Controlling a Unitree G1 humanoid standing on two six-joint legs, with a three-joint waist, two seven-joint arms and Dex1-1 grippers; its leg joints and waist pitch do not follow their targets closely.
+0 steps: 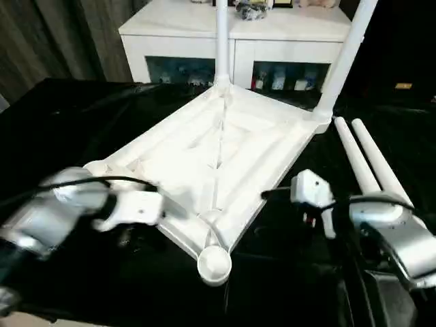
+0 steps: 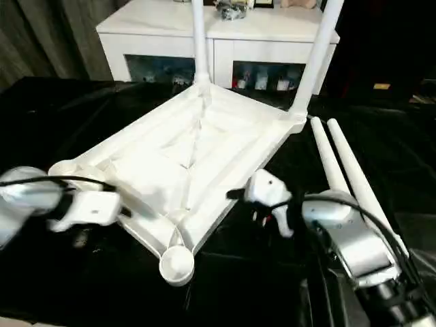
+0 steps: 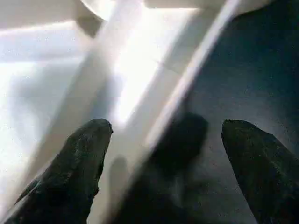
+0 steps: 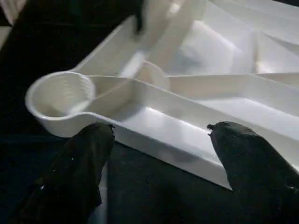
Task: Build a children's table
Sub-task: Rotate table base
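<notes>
The children's table lies as a white ribbed tabletop (image 1: 204,157), upside down on a black surface. Two white legs (image 1: 221,41) (image 1: 344,61) stand upright in its far corner sockets. Two more loose legs (image 1: 355,157) lie side by side to its right. The near corner socket (image 1: 214,262) holds nothing. My left gripper (image 3: 166,128) is open, its black fingers (image 3: 86,154) straddling the tabletop's near-left rim. My right gripper (image 4: 159,128) is open too, facing the near-right rim (image 4: 177,140) close to the empty socket (image 4: 58,93) without touching it.
A white glass-doored cabinet (image 1: 191,27) stands just behind the tabletop, with small items on top. Dark curtains hang at the back left. Black cables run along both of my silver forearms (image 1: 402,238).
</notes>
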